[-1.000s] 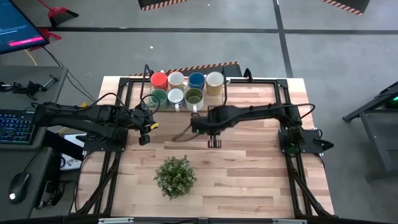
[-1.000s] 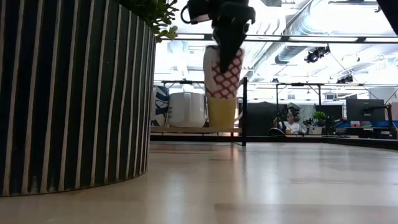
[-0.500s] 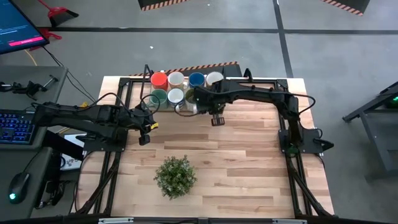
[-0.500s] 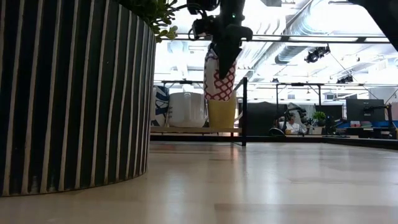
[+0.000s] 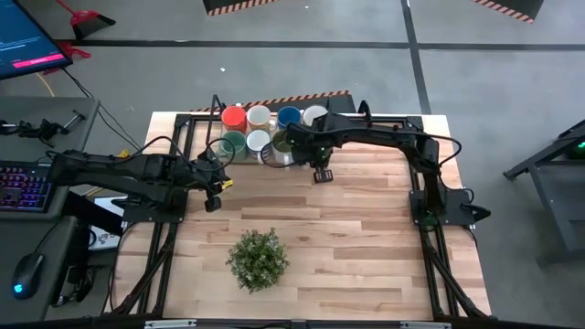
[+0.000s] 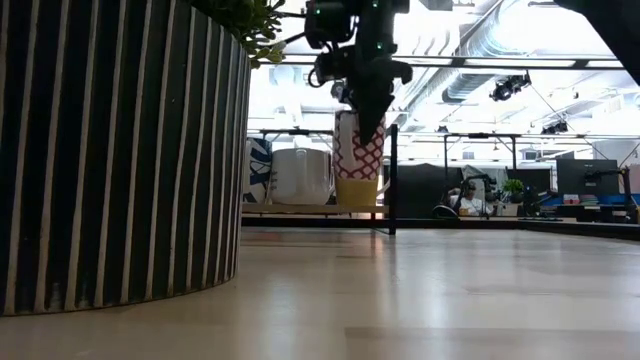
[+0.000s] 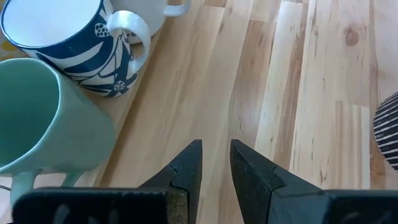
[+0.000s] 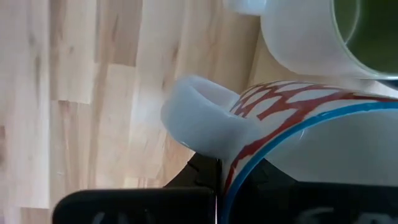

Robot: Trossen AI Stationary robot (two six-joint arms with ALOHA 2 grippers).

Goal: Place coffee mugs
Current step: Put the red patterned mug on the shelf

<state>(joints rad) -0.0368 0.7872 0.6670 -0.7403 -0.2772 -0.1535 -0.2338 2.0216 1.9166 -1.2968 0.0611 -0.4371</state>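
Note:
Several coffee mugs stand in two rows at the table's far edge: orange (image 5: 234, 117), white (image 5: 259, 116), blue (image 5: 289, 116), teal (image 5: 232, 143) and olive-green (image 8: 348, 28) among them. My right gripper (image 6: 368, 122) hangs over the near row, shut on a white mug with a red lattice pattern (image 6: 357, 150). My left gripper (image 7: 216, 162) waits open over bare wood near the teal mug (image 7: 43, 118) and a blue-patterned mug (image 7: 68, 37). My right gripper holds the red-patterned mug by its blue-edged rim (image 8: 231, 182), right beside the white handle (image 8: 199, 118). The wall is pinched between the two fingers, which come from above and point down. The mug hangs upright below them, clear of the table.
A bushy potted plant (image 5: 258, 259) in a striped pot (image 6: 120, 150) stands toward the near edge, in the middle. A black frame (image 5: 183, 164) runs along the table's sides. Bare wood (image 5: 366, 228) lies between the plant and the mugs.
My right gripper has carried the red-patterned mug toward the table's far edge, up to the near row of mugs, and has turned about its own axis on the way. The mug stays upright and clear of the table.

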